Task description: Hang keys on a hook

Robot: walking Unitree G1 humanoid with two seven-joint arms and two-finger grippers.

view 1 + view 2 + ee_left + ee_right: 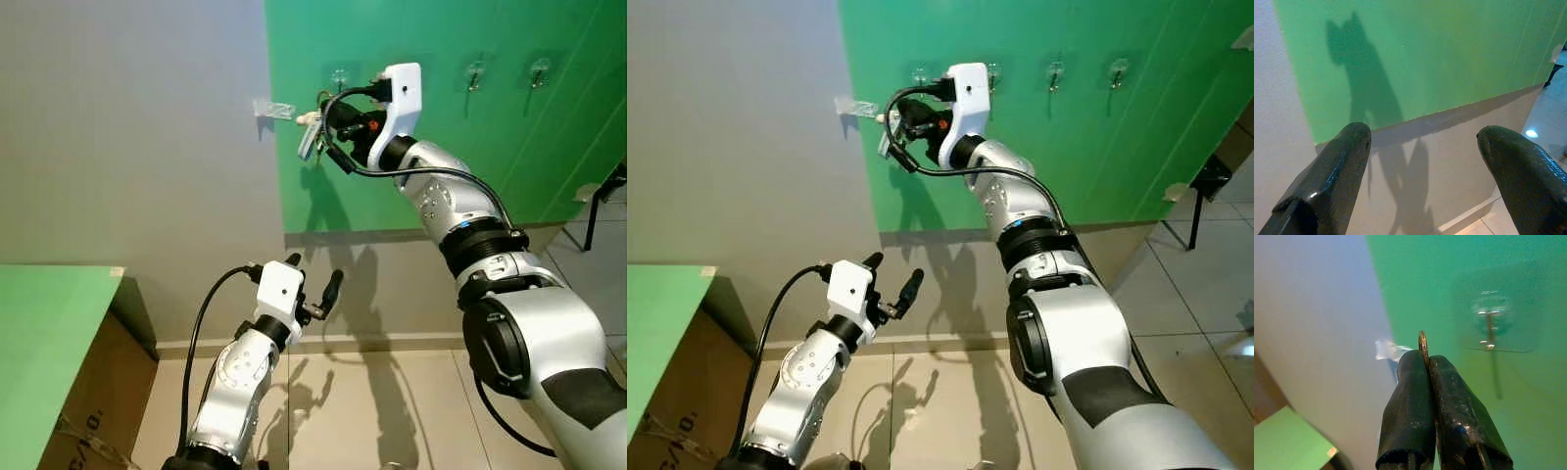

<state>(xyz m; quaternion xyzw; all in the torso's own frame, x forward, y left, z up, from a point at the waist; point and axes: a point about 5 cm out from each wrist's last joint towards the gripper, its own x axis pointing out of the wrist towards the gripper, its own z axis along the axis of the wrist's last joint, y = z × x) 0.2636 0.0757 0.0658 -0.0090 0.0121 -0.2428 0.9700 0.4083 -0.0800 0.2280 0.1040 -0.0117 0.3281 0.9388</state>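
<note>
Left eye view: four hooks; right gripper pinching keys.

In the right wrist view the key ring shows as a thin brass arc above the closed fingertips of the right gripper; the rest of it is hidden between them, and the keys lie out of that frame. In the eye views the keys hang as a small pale blur, too small to count. The hook is soft and out of focus. The right arm covers part of the nearest hook on the green wall. The table is cut by the frame's edge, as is the cardboard box below it, its printing only partly readable.
</note>
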